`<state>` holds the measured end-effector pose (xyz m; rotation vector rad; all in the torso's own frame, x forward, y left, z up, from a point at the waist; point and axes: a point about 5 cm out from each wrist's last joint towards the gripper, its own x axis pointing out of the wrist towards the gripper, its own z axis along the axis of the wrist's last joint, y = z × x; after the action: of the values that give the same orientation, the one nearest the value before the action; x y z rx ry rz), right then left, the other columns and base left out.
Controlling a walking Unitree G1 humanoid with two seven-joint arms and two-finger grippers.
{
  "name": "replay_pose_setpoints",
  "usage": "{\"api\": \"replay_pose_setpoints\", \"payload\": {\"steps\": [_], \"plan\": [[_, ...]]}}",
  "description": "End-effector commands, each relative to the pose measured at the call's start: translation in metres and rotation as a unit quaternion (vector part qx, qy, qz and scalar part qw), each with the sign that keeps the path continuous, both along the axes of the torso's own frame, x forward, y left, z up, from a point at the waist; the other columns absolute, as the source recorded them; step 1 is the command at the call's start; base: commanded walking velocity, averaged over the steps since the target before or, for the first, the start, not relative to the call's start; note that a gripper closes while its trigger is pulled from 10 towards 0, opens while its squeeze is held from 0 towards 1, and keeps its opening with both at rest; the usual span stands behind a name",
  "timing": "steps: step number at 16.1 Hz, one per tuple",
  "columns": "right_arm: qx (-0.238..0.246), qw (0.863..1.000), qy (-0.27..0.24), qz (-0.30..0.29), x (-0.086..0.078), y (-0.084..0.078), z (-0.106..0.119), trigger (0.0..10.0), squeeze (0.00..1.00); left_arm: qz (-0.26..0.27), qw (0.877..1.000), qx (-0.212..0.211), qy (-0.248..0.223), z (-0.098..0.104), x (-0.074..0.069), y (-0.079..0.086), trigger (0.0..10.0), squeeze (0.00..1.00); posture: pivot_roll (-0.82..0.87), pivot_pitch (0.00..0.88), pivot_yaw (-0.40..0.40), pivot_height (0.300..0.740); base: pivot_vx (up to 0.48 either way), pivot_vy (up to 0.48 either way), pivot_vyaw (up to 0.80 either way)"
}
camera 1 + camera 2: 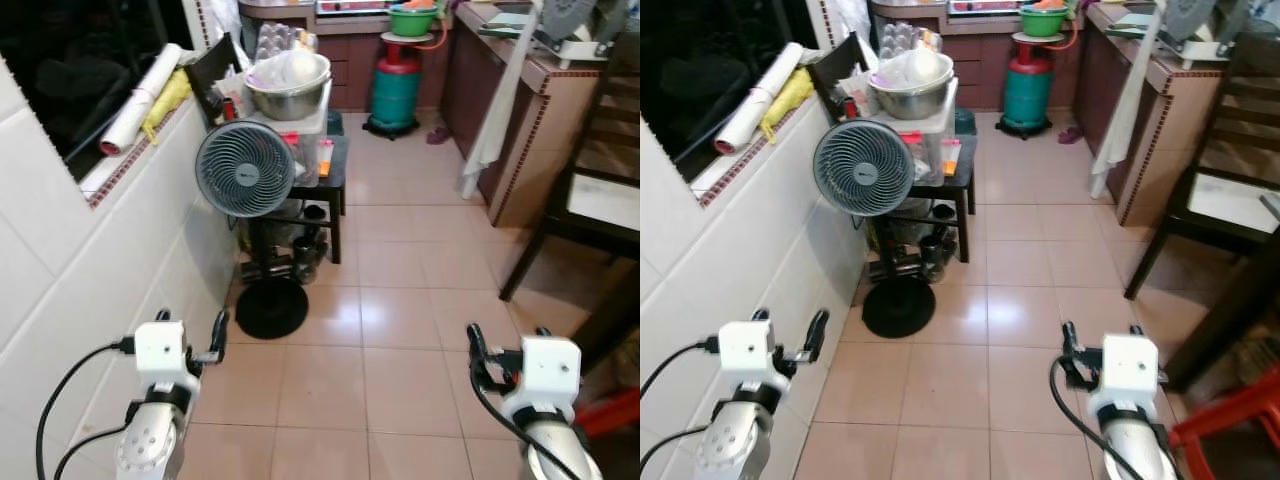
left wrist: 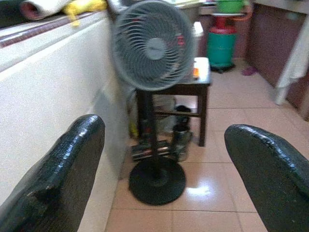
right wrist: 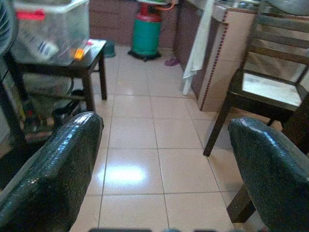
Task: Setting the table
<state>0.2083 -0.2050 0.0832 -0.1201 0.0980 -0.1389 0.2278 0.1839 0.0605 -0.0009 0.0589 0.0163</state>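
I am in a narrow tiled kitchen passage. My left gripper is held low near the white tiled wall, open with nothing between its fingers. Low on the right, my right gripper is also open and empty, its fingers spread over bare floor tiles. A steel bowl holding a white item sits on a clear plastic box, which rests on a dark side table ahead to the left. A dark wooden chair stands ahead on the right.
A grey pedestal fan with a round black base stands ahead of the left gripper beside the wall. A green gas cylinder is at the far end. A counter with a hanging white cloth lines the right. A red stool sits at lower right.
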Motion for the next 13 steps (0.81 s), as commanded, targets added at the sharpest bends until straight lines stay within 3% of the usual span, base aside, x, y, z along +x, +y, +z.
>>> {"api": "replay_pose_setpoints", "payload": {"steps": [1,5,10,13], "plan": [[0.004,1.0,-0.002,0.001,0.001,0.002,0.003,10.0,0.0,-0.007,1.0,-0.003,-0.01,0.007,0.006,0.0,10.0,0.0,-0.05,0.0,0.086,0.74,0.0,0.0,-0.8],[0.006,1.0,-0.001,0.004,0.005,0.006,0.0,10.0,0.0,-0.006,1.0,-0.016,-0.014,0.01,0.016,-0.001,10.0,0.0,-0.04,0.0,0.09,0.74,0.0,0.0,-0.8],[0.009,1.0,-0.001,0.009,0.007,0.007,0.0,10.0,0.0,-0.01,0.999,-0.03,-0.012,0.009,0.018,-0.002,10.0,0.0,-0.04,0.0,0.084,0.74,0.0,0.0,-0.8],[0.008,1.0,0.0,0.01,0.007,0.007,0.0,10.0,0.0,-0.017,0.999,-0.035,-0.01,0.008,0.018,-0.005,10.0,0.0,-0.05,0.0,0.083,0.74,0.269,0.0,-0.8]]}}
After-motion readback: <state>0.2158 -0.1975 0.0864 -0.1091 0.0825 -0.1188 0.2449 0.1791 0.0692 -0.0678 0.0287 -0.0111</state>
